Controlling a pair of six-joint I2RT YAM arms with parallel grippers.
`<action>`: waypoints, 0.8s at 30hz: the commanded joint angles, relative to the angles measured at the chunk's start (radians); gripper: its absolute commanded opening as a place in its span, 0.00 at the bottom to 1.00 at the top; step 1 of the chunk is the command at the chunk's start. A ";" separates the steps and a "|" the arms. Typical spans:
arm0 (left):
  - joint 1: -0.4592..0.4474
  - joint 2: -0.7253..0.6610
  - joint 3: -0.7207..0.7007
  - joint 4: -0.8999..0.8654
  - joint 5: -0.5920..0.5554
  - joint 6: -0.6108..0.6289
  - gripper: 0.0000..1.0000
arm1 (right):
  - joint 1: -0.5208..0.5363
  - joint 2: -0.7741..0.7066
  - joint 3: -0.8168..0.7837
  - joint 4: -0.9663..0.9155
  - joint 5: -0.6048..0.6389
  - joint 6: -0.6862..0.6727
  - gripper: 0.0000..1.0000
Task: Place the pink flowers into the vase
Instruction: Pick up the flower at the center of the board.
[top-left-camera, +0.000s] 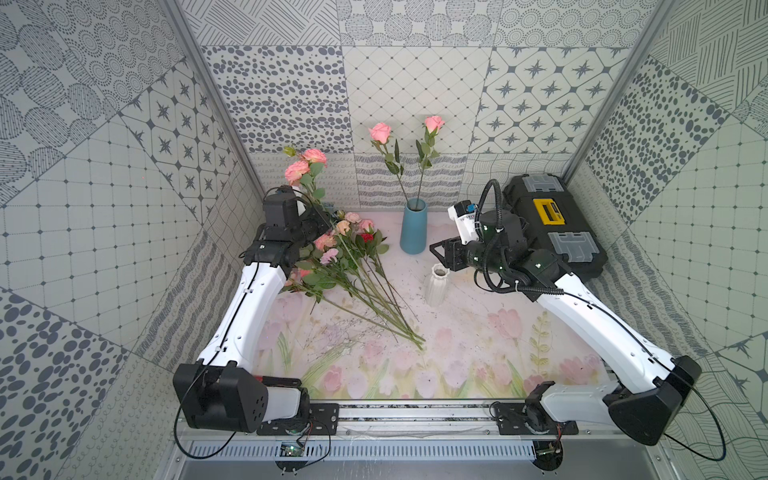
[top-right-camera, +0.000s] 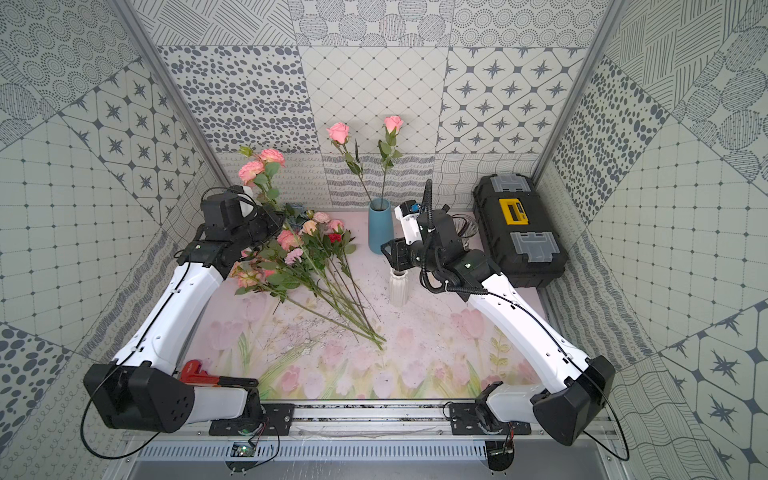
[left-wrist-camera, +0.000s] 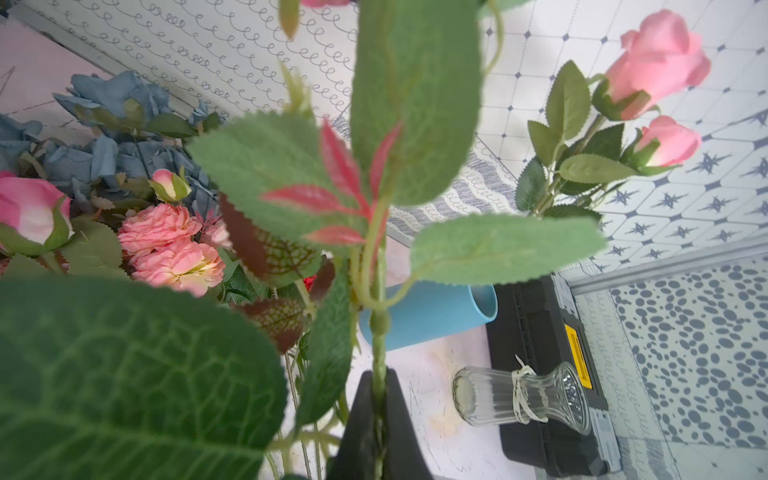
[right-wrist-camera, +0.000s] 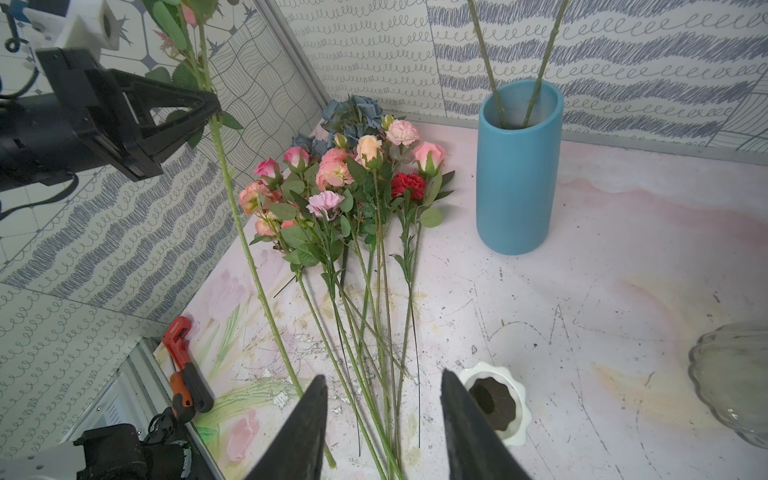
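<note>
The blue vase (top-left-camera: 413, 226), a plain tall cylinder, stands upright at the back of the table (top-left-camera: 478, 332). It already holds two pink roses (top-left-camera: 380, 132), whose long green stems lean apart so that the heads spread high above the rim. A third stem with two ruffled salmon-pink blooms (top-left-camera: 305, 164) is raised nearly upright, pinched at mid-stem between the closed jaws of the left gripper (right-wrist-camera: 211, 109), well apart from the vase. The other pink flowers (top-left-camera: 340, 253) lie in a loose bundle on the table near the vase, with their heads toward the back and their stem ends converging toward the front.
</note>
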 joint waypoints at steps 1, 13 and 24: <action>0.016 -0.017 0.022 -0.090 0.148 0.132 0.00 | -0.002 0.001 0.002 0.063 -0.017 0.001 0.45; 0.023 -0.080 -0.101 0.048 0.332 0.150 0.00 | 0.016 0.051 0.066 0.038 -0.055 -0.006 0.45; 0.048 -0.093 -0.223 0.400 0.652 -0.057 0.00 | 0.087 0.193 0.179 0.112 -0.276 0.020 0.43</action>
